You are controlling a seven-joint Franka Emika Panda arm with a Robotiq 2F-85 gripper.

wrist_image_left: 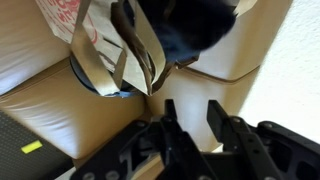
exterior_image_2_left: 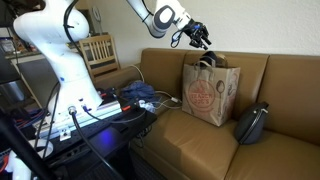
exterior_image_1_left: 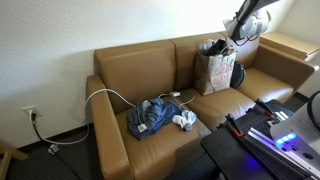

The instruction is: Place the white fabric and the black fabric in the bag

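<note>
Fingers (wrist_image_left: 172,128): stood apart with nothing between them, hanging over the bag's mouth.
Bag (exterior_image_2_left: 210,92): stood upright on the sofa (exterior_image_2_left: 290,140), directly below the fingers.
Black fabric (wrist_image_left: 190,25): lay bunched in the bag's mouth, just beneath the fingers, not touching them.
Small black bag (exterior_image_2_left: 252,123): leaned beside the bag, well below the fingers.
Denim garment (exterior_image_1_left: 150,118): lay on another seat, well apart from the fingers.

The white arm (exterior_image_2_left: 62,55) rises from its base and stretches out sideways at height, with the wrist bent so the black pincer (exterior_image_2_left: 198,38) points down. In the wrist view its fingers (wrist_image_left: 172,125) stand parted, with nothing between them.
</note>
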